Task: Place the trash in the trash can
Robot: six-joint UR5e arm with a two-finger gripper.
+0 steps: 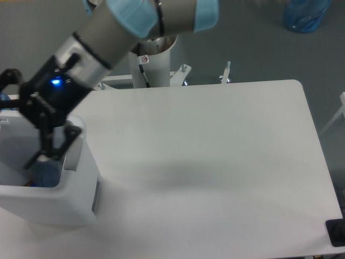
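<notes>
The white trash can stands at the table's left front corner. Inside it, against the right wall, lies a blurred bluish piece of trash, likely the crushed bottle. My gripper hangs over the can's opening with its black fingers spread and pointing mostly sideways, high above that trash. The fingers appear open, with nothing clamped between them. The rest of the can's inside is hidden by the arm and the can's walls.
The white table stretches to the right of the can. The arm's base post stands behind the table's far edge. A blue bag lies on the floor at the far right.
</notes>
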